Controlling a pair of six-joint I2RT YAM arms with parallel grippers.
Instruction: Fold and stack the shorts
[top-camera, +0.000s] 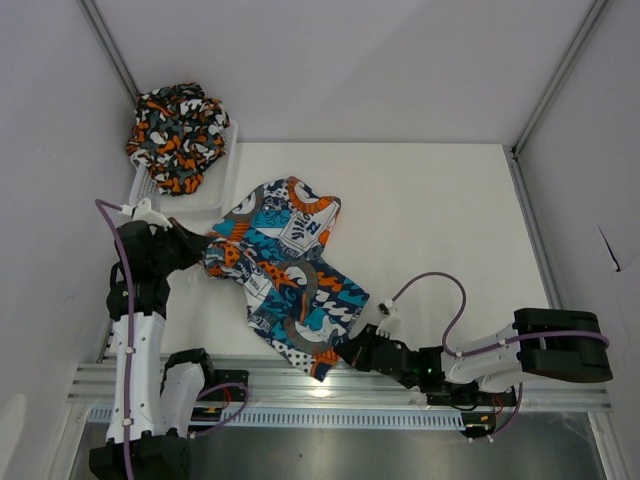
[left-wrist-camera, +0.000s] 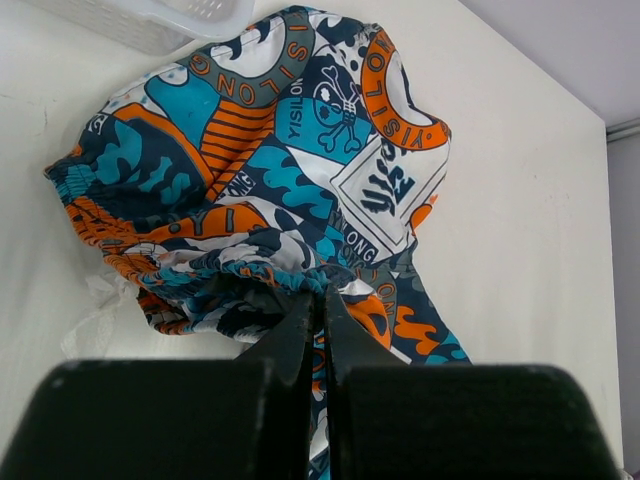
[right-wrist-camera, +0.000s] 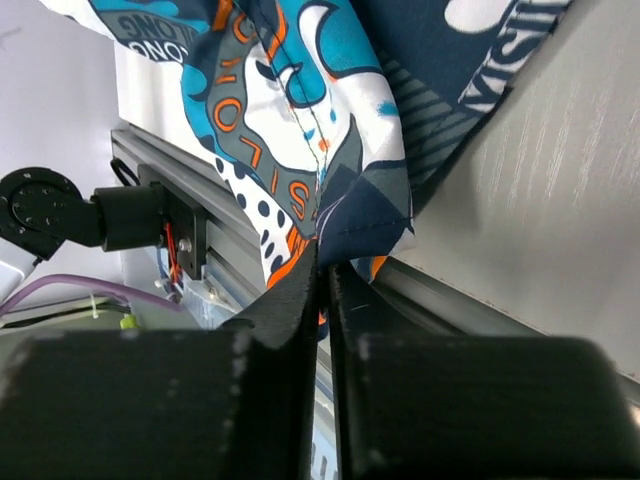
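Because a fold needs the cloth flat first, the left gripper is pressed together on the gathered waistband of the patchwork shorts, and the right gripper pinches a leg hem corner. Those shorts lie rumpled on the table, with the hem over the near rail. The camouflage shorts sit bunched in the basket at the far left, untouched. Likely step: straightening before folding.
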